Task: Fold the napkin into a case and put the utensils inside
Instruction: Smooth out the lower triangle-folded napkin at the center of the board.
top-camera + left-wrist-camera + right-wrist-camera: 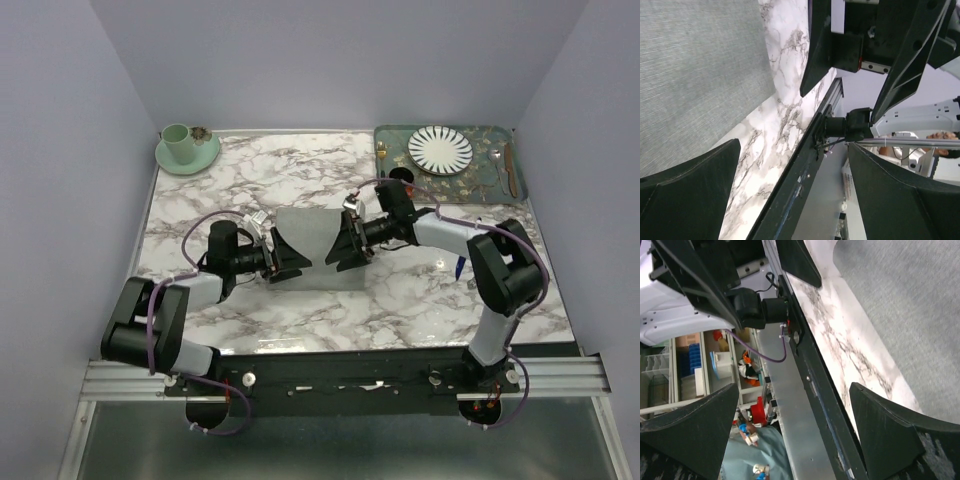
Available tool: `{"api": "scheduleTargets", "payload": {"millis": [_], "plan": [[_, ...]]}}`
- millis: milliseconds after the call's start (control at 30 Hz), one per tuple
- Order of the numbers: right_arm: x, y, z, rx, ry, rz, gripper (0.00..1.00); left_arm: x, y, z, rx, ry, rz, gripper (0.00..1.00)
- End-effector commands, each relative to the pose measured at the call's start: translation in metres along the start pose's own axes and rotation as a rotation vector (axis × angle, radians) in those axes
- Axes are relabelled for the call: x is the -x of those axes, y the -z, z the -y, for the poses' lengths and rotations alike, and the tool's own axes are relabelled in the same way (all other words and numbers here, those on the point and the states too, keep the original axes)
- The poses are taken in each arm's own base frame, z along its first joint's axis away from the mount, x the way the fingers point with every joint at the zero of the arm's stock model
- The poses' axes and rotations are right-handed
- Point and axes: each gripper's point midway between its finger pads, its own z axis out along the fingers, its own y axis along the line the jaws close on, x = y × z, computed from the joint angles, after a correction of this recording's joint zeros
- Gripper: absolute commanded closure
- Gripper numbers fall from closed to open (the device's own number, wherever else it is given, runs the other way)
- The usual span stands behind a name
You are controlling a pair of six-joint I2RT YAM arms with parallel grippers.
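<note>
Napkin [312, 235] lies flat at the middle of the table [400, 300] between the left gripper [293, 256] and the right gripper [340, 245], both with jaws spread wide and empty, so if the 2 pinch its edge unevenly it could bunch and fold crooked.

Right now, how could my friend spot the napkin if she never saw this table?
Find the marble table, then look at its middle. The napkin lies flat there. It is the only plain grey cloth; the green cup and striped plate sit at the far corners.
</note>
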Motion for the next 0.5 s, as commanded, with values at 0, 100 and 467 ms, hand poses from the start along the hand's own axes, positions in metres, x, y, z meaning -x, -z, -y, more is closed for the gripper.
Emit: {"api": "scheduleTargets", "payload": {"millis": [0, 100, 467], "plan": [[0.003, -0.027, 0.044, -0.051, -0.103, -0.029, 0.0, 0.018, -0.018, -0.022, 0.023, 0.044, 0.056, 0.01], [-0.008, -0.032, 0.067, -0.072, -0.141, -0.056, 0.0, 0.013, -0.018, -0.05, 0.075, 0.112, 0.045, 0.01], [-0.057, -0.014, 0.07, -0.071, -0.14, -0.142, 0.0, -0.025, 0.01, -0.076, 0.198, 0.236, -0.022, 0.01]]}}
